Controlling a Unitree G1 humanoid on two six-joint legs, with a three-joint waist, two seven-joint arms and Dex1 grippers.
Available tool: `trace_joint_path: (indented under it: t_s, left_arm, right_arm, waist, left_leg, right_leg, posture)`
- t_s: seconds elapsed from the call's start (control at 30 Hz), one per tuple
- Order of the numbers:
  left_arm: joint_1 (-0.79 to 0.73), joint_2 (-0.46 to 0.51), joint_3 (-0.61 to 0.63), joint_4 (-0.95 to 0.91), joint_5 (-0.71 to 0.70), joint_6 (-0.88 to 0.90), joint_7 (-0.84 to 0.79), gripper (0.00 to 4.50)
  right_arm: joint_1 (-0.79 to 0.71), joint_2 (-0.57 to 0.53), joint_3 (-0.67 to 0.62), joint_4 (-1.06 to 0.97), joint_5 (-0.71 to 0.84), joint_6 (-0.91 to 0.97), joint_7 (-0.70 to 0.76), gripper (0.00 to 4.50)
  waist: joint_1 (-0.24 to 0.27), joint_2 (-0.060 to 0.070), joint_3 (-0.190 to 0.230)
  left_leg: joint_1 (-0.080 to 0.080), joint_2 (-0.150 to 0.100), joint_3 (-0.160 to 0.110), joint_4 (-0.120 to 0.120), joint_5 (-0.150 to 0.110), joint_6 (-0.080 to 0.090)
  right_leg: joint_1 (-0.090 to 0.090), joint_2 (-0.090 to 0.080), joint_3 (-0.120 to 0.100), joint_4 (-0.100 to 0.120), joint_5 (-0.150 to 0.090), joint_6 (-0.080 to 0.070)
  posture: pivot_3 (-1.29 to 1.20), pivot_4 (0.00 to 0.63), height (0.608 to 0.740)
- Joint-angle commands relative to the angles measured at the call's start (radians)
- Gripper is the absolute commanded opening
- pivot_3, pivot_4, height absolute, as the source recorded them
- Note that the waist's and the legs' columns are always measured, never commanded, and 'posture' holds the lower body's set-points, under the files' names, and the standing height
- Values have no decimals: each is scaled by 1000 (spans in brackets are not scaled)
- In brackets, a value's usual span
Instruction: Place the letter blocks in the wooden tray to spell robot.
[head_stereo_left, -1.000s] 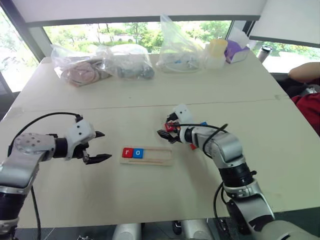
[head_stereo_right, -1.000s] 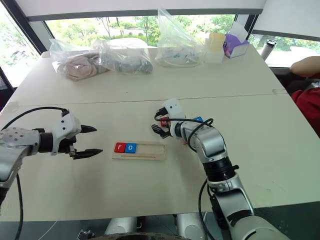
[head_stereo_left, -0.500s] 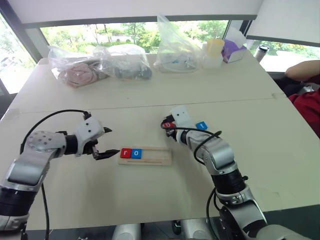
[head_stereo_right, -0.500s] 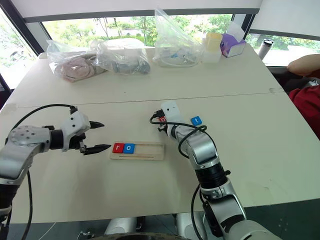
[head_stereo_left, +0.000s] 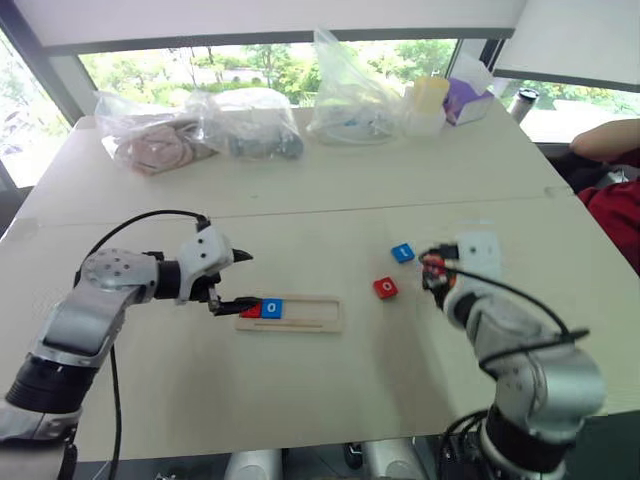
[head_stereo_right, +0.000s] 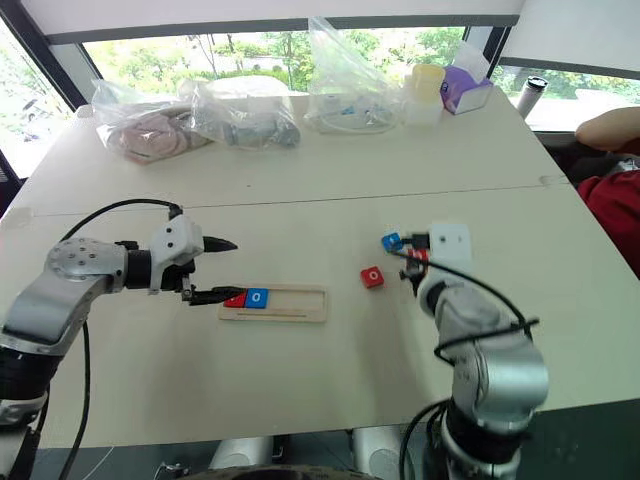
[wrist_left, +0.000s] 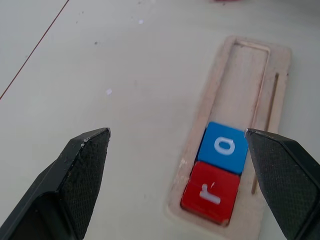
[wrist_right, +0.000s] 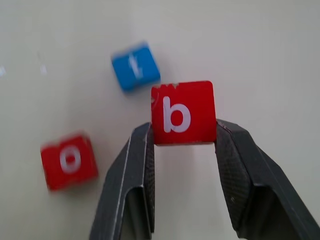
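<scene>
Blocks sit in two places on the pale table (head_stereo_left: 330, 390): a red square tile with a white r (wrist_left: 210, 191) and a blue square tile with a white o (wrist_left: 223, 147) lie side by side at the left end of the long pale-wood tray (head_stereo_left: 310, 314), touching each other, with the rest of its shallow recess bare. To the right of the tray, apart from it, a red tile marked o (head_stereo_left: 386, 288) and a blue tile marked t (head_stereo_left: 402, 253) rest loose on the tabletop, near one another. The robot's right gripper (wrist_right: 183, 137) is clamped on a red tile marked b (wrist_right: 183, 112), pinched by its two side edges and lifted off the table, just right of the loose pair. The left gripper (head_stereo_left: 232, 282) hangs with its black fingers (wrist_left: 82, 170) spread wide at the tray's left end, holding nothing. Along the far edge of the table, clear plastic bags (head_stereo_left: 255, 125) lie in a row.
</scene>
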Motion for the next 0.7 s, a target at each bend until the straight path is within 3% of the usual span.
trace_joint_path:
  t_s: [0.03, 0.17, 0.37, 0.4, 0.57, 0.7]
  left_arm:
    - [-37, -6, -22, 27, 11, -33, -19, 4500]
    - [-73, -20, -41, 64, 21, -53, -26, 4500]
    - [-73, -17, -30, 61, 9, -40, -34, 4500]
    - [-67, -13, -20, 53, -4, -26, -37, 4500]
    - [-25, 72, -23, 36, 18, -21, -78, 4500]
    - [-26, 53, 47, -30, -128, 104, -86, 4500]
  right_arm:
    - [14, 40, 12, -64, 5, 7, -17, 1106]
    - [50, 77, 5, -38, 4, 7, -22, 1106]
    - [34, 72, 18, -27, 0, 7, -39, 4141]
    - [24, 63, 13, -35, 2, 7, -37, 4461]
    - [-93, -110, -99, -21, 87, 7, 117, 4461]
    - [-139, -413, -139, 102, 288, -174, 493, 4461]
  waist:
    - [-3, 0, 0]
    - [-4, 0, 0]
    - [-1, 0, 0]
    - [0, 0, 0]
    - [-8, 0, 0]
    - [-7, 0, 1]
  left_leg:
    - [1, 0, 1, 0, 0, 0]
    - [1, 0, 1, 2, 1, -1]
    - [0, 0, 1, 2, 0, 0]
    - [0, 0, 1, 2, 0, 0]
    - [0, 0, 2, 2, 0, 0]
    - [0, 0, 2, 2, 0, 0]
  right_leg:
    - [0, 0, 1, 0, -2, -3]
    - [1, 1, 3, 0, -1, -3]
    - [0, 2, 5, -1, -1, -3]
    - [0, 2, 5, -1, -1, -3]
    - [-1, 2, 7, -1, -1, -3]
    - [1, 2, 7, -2, -2, -3]
  posture:
    - [0, 150, 740]
    - [0, 150, 740]
    - [0, 150, 740]
    - [0, 150, 740]
    - [0, 150, 740]
    - [0, 150, 740]
